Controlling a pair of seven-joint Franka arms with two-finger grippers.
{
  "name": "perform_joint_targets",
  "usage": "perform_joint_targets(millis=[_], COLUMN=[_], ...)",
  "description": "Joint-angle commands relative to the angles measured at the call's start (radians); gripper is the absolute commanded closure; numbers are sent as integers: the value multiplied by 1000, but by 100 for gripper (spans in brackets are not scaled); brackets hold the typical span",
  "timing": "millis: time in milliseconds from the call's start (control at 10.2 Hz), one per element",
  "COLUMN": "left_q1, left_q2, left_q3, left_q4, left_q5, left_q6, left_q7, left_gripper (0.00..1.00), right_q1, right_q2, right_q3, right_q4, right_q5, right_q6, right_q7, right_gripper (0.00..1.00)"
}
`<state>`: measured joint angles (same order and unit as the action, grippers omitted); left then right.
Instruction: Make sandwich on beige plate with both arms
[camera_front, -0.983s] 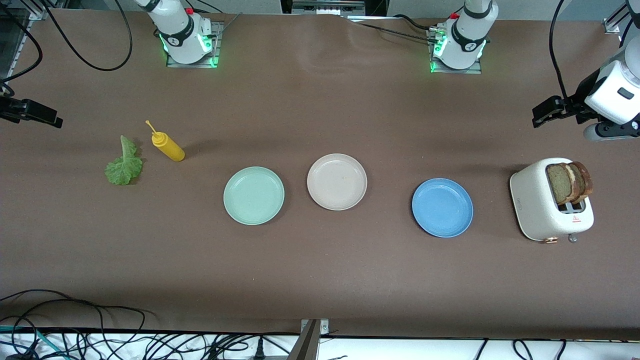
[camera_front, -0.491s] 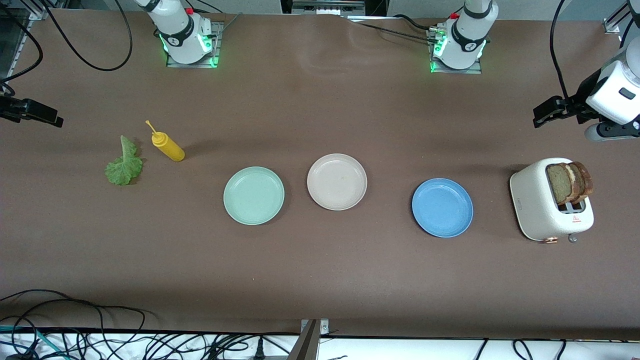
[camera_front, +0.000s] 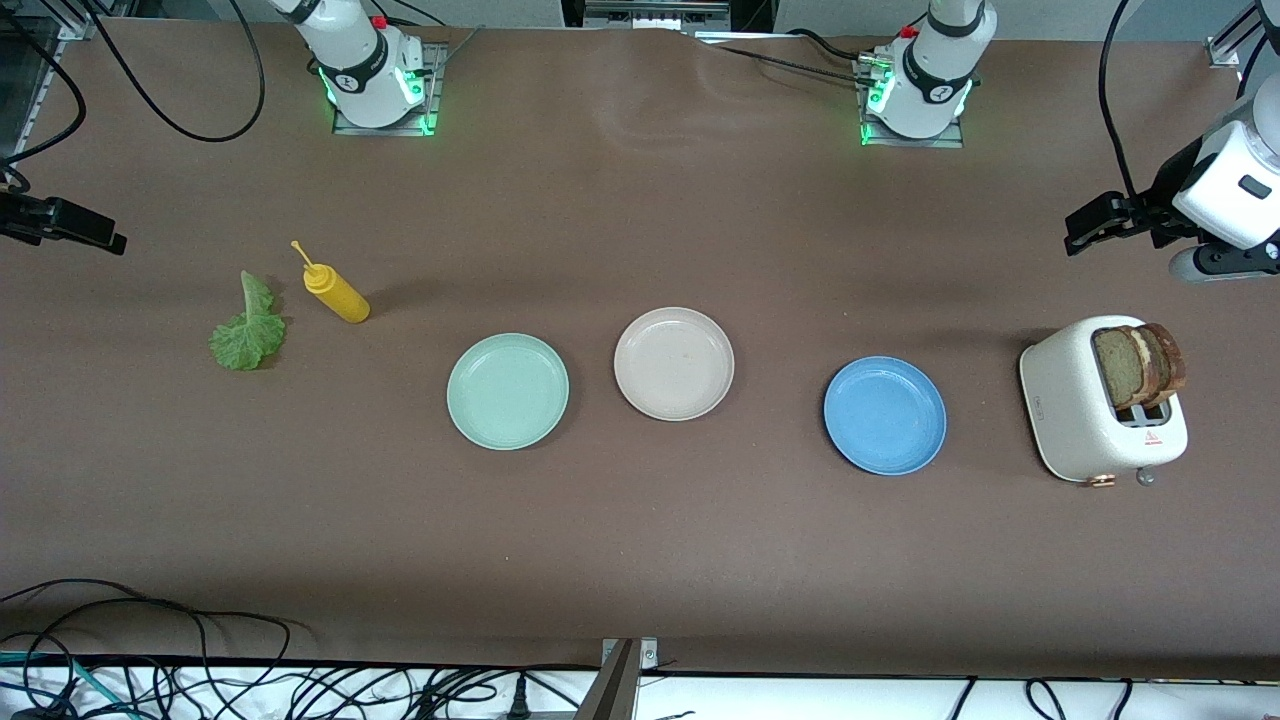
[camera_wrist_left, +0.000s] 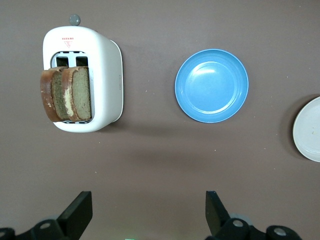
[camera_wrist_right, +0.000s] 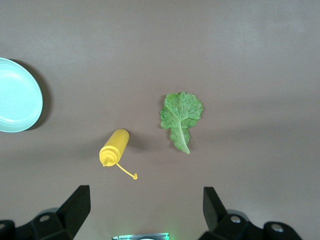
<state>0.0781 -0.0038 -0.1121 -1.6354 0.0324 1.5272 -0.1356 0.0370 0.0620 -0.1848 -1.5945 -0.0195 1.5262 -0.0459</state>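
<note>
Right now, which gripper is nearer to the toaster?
Left. The left gripper is above the table close to the toaster, fingers open. The right gripper is at the right arm's end, near the lettuce.

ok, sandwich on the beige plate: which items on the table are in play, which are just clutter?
In play:
- beige plate, bare
- two bread slices, standing in the toaster
- lettuce leaf
- left gripper and right gripper, both open, empty

Clutter:
- mint green plate
- blue plate
- yellow squeeze bottle
</note>
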Motion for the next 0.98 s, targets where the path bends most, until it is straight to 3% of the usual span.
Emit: perform_joint_targets(millis=[0,885], left_q1=[9,11], left_q2=[-1,-1], left_q3=[0,3], left_q4=[8,8], left_q5=[-26,-26], left_q6=[-15,-27], left_q7=[22,22], left_gripper=[0,0], right_q1=[-6,-6], right_q2=[-1,-1], right_q3=[2,2], right_q4=[7,7], right_q5=[-5,-4], right_q6=[-12,-12], right_q7=[-11,-11], right_gripper=[0,0])
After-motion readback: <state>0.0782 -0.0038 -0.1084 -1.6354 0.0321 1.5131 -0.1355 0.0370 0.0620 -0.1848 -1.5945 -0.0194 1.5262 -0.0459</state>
